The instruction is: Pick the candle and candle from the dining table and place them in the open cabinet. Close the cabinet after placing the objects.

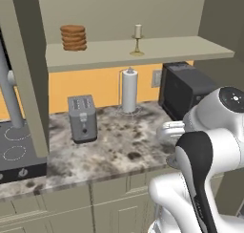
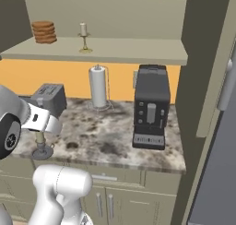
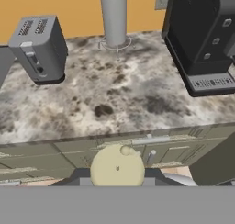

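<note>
The cream candle on its brass-gold holder (image 1: 137, 40) (image 2: 83, 37) stands upright on the shelf (image 1: 157, 49) of the open cabinet. My gripper (image 2: 40, 135) hangs over the counter's front edge, shut on the greyish candle, whose silver-grey foot (image 2: 42, 151) shows below the hand. In the hand view that candle's round pale top (image 3: 117, 167) sits between my two dark fingertips, the gripper (image 3: 117, 178) closed around it. The cabinet door (image 1: 24, 74) stands open at the left. The dining table is out of view.
A stack of brown discs (image 1: 73, 37) shares the shelf. On the stone counter (image 1: 119, 146) stand a grey toaster (image 1: 82, 118), a paper-towel roll (image 1: 129, 91) and a black coffee machine (image 2: 151, 106). A black cooktop (image 1: 14, 153) lies at the left.
</note>
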### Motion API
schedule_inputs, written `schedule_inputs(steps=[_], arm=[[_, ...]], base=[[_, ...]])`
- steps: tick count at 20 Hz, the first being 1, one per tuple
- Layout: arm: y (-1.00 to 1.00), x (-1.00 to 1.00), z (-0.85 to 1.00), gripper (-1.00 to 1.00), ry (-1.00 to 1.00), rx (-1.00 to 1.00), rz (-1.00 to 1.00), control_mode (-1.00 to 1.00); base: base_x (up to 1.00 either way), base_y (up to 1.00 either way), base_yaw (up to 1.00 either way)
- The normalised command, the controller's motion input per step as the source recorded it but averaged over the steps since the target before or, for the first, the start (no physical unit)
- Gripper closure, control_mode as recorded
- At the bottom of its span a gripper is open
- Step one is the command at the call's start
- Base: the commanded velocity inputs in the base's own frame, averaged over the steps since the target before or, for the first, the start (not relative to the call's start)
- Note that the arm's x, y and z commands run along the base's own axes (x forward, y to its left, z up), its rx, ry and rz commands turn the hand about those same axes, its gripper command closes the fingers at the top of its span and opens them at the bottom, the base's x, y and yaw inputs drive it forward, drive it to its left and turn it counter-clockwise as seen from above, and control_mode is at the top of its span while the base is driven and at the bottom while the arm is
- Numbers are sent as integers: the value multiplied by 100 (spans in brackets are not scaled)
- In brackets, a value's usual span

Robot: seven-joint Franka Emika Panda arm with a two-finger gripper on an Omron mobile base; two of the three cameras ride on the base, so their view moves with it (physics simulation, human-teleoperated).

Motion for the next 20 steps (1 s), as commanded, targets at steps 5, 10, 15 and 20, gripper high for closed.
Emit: schedule_inputs(steps=[5, 10, 15, 20], arm=[[0, 0, 0, 100, 0, 0, 0, 100], [0, 0, 0, 100, 0, 0, 0, 100], [0, 0, 0, 100, 0, 0, 0, 100], [0, 0, 0, 100, 0, 0, 0, 100]], base=[[26, 15, 0], [27, 0, 0], [16, 0, 0], [13, 0, 0]])
